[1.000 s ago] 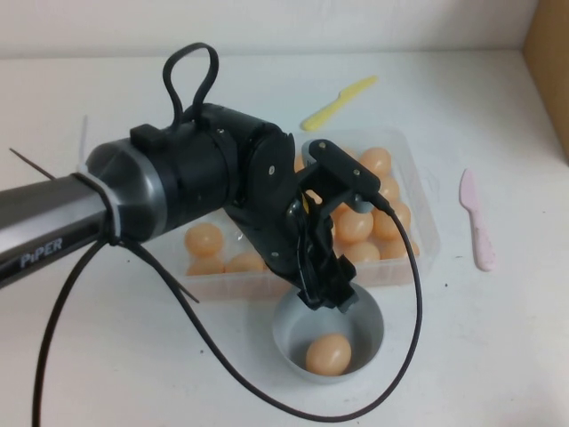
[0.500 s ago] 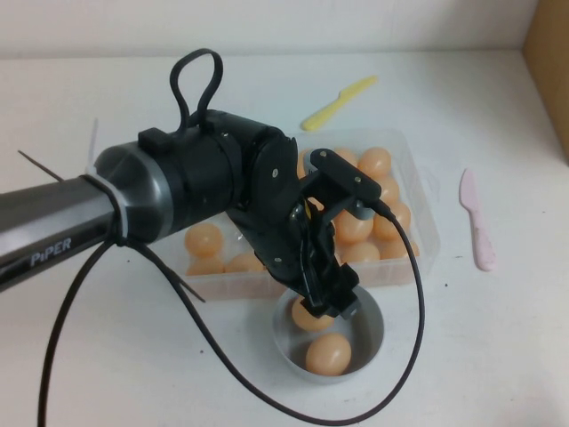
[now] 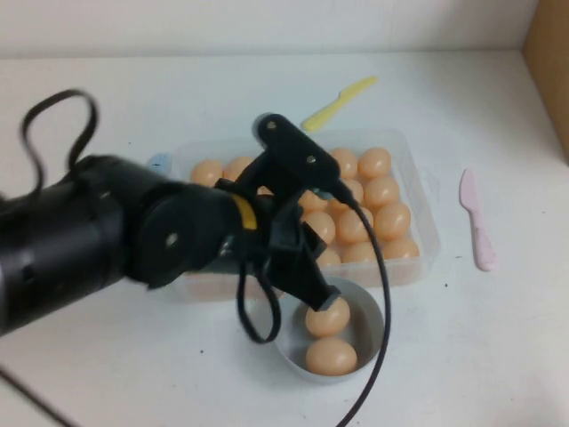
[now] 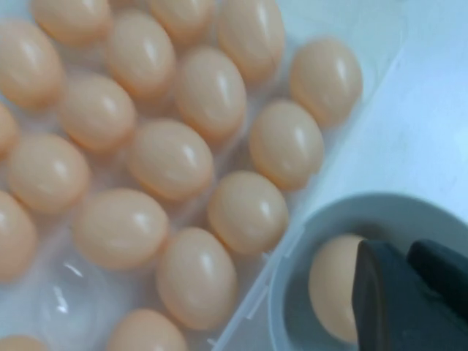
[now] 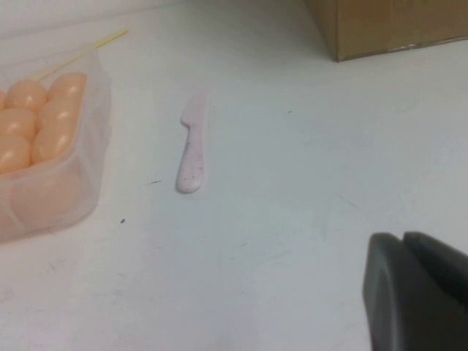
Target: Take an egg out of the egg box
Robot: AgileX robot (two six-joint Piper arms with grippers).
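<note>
The clear egg box [image 3: 428, 197] holds several peach-orange eggs [image 3: 378, 191] in the middle of the table. In front of it, the pale blue-grey bowl [image 3: 378, 331] holds two eggs, one behind [image 3: 327, 318] and one in front [image 3: 331, 356]. My left gripper [image 3: 313, 298] hangs just above the bowl's far-left rim, fingers together and empty. In the left wrist view the gripper [image 4: 406, 263] sits beside an egg [image 4: 330, 296] in the bowl [image 4: 322, 212], with the egg box [image 4: 272, 257] next to it. My right gripper [image 5: 402, 245] is shut over bare table, out of the high view.
A yellow plastic knife [image 3: 338, 102] lies behind the box. A pink plastic knife [image 3: 476, 218] lies to its right and also shows in the right wrist view [image 5: 191, 146]. A cardboard box [image 3: 548, 62] stands at the far right edge.
My left gripper let an egg go into the bowl, which now holds two. The left arm has pulled back and up toward the left.
</note>
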